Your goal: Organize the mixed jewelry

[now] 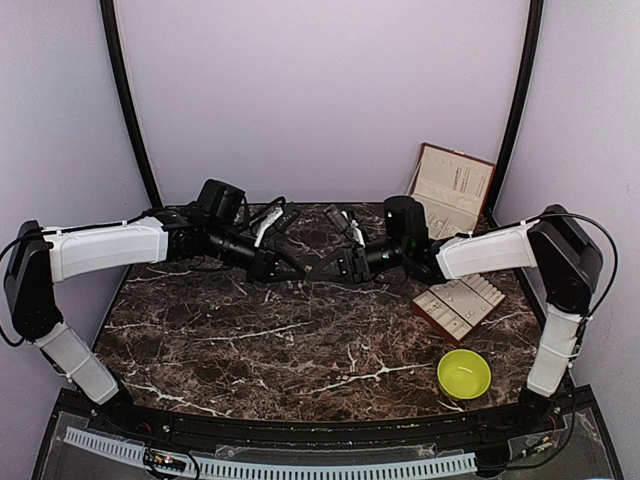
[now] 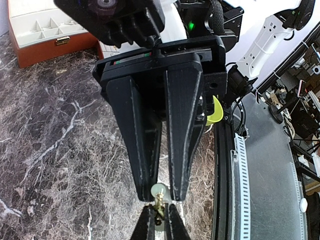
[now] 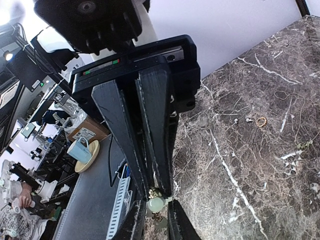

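Tip to tip above the marble table (image 2: 60,130), the left gripper (image 2: 164,192), all but closed, pinched the pale bead of a tiny earring (image 2: 157,190) and the right gripper (image 3: 159,192) clamped its gold end. A ring (image 3: 261,121) and chain (image 3: 292,102) lay on the stone beyond. A mistimed release risked dropping the earring, and opposed pulling risked breaking it.

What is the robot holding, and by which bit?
A tiny jewelry piece, gold with a pale green bead. The left end effector and right end effector each pinch it at their fingertips, from opposite ends.
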Robot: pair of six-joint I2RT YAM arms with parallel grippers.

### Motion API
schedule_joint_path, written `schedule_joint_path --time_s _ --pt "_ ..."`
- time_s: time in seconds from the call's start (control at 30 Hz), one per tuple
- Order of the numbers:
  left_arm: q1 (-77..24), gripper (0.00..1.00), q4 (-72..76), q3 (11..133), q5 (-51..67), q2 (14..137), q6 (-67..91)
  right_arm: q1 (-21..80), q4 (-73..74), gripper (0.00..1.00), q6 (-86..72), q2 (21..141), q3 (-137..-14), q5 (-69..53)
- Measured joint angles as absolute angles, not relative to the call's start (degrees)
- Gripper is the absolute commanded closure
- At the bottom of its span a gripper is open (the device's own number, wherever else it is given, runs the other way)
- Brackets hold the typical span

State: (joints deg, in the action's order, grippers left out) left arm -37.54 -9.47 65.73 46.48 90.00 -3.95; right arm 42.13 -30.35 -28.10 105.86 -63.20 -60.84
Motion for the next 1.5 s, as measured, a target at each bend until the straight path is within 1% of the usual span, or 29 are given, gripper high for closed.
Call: schedule_joint_path --time_s 0.1,0.3,0.37,0.43,0.47,0.5,0.53,0.6,0.73,0.87,0.97,1.1,1.33,1.5 --pt "-37.5 0.95 -9.5 65.8 46.5 90.0 -3.9 42.2 -30.1 0.88 -28.1 105.9 -63.2 -60.8" --pt "-37.5 0.94 -9.5 65.8 46.3 90.0 -3.9 42.2 -30.2 0.92 -28.4 105.9 -63.2 -60.6" --pt "-37.5 0.92 -9.5 65.7 46.3 90.0 -3.9 42.2 -30.2 0.93 -28.6 105.9 -63.2 -60.6" --pt "-37.5 0.87 -9.5 65.8 46.1 90.0 -3.8 42.2 -30.3 0.97 -28.6 105.9 -63.2 -60.4" --pt "-37.5 0.80 -9.5 65.7 46.0 90.0 -3.9 42.2 -30.3 0.98 -28.8 105.9 -63.2 -60.2" --pt "-37.5 0.77 -9.5 65.7 45.8 90.0 -3.8 42.2 -30.4 0.98 -28.8 105.9 -63.2 -60.0" --pt "-37.5 0.70 -9.5 65.7 45.6 90.0 -3.8 42.2 -30.5 0.98 -28.8 105.9 -63.2 -59.5" --pt "-37.6 0.61 -9.5 65.7 45.2 90.0 -3.9 42.2 -30.7 0.98 -28.8 105.8 -63.2 -58.4" --pt "-37.7 0.53 -9.4 65.7 43.7 90.0 -3.9 42.2 -30.9 0.99 -28.7 105.4 -62.3 -55.6" --pt "-37.7 0.48 -9.1 65.1 40.4 89.4 -4.0 41.6 -31.3 0.98 -28.5 103.4 -59.9 -52.3" --pt "-37.6 0.48 -9.1 64.1 36.1 87.4 -4.2 40.5 -31.7 0.97 -28.6 101.2 -58.0 -50.1" --pt "-36.4 0.50 -9.1 64.1 33.1 84.2 -4.3 37.0 -33.3 0.96 -28.6 98.5 -55.2 -48.4" --pt "-32.2 0.52 -9.2 63.9 28.8 81.6 -3.7 26.8 -33.5 0.96 -27.4 95.4 -51.8 -46.3" --pt "-31.6 0.53 -9.7 62.9 26.4 79.4 -3.4 19.2 -32.7 0.96 -25.3 94.9 -51.4 -45.3"
